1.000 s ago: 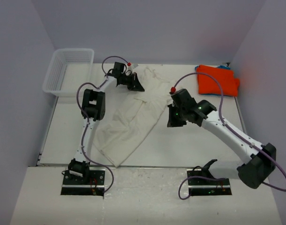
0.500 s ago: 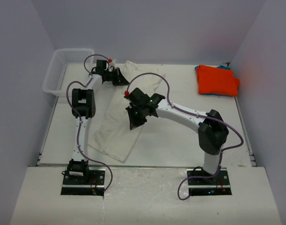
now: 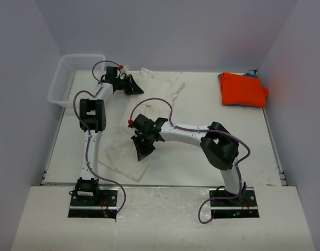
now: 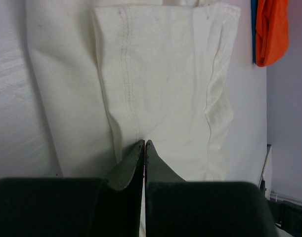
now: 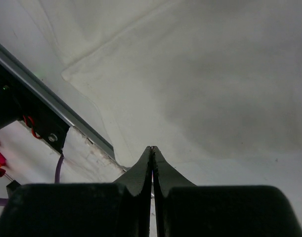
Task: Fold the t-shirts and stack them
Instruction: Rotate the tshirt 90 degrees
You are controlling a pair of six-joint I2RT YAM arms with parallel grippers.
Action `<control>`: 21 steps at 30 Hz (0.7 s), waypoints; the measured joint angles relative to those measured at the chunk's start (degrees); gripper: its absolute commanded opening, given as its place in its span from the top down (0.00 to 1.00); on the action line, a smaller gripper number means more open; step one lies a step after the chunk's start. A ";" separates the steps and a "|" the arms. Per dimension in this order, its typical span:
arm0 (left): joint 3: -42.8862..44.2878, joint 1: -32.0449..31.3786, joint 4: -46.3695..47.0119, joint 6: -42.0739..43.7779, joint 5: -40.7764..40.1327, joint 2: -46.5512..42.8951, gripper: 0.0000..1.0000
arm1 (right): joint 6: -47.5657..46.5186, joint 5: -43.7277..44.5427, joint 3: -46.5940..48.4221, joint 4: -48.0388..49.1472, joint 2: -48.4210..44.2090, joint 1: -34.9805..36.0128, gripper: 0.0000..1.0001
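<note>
The cream tee (image 3: 161, 86) lay on the table (image 3: 201, 157) just right of the basket (image 3: 59, 78). It formed a long, narrow strip that ran from level with the basket's far end down toward the near edge. The orange tee (image 3: 242, 90) sat folded well apart from the basket, on the opposite side, with a blue tee (image 4: 252, 29) showing only as an edge beneath it.

The left gripper (image 3: 134, 88) was at the strip's far end, the end nearest the basket. Its fingers were pressed together, and creases in the cloth ran into the tips, so it looked to have a pinch of cream tee. The right gripper (image 3: 142, 156) hung low over the strip's near end, farther from the basket. Its fingers were also closed tight, but I could not tell whether any cloth was caught between them.

The step seemed to be laying the lengthwise fold flat. To do it well, the left pinch should have served as a fixed anchor. The right end should have drawn gently away from it until the strip was taut and unwrinkled, then settled with the folded edge square over the layer below. Letting go was best left until the cloth rested fully on the table. Any sideways drag toward the basket would have skewed the strip.
</note>
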 measured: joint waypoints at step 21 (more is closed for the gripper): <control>0.57 0.76 3.87 -2.86 1.18 1.64 1.00 | 9.51 -5.77 -19.93 20.79 -2.38 -1.01 1.00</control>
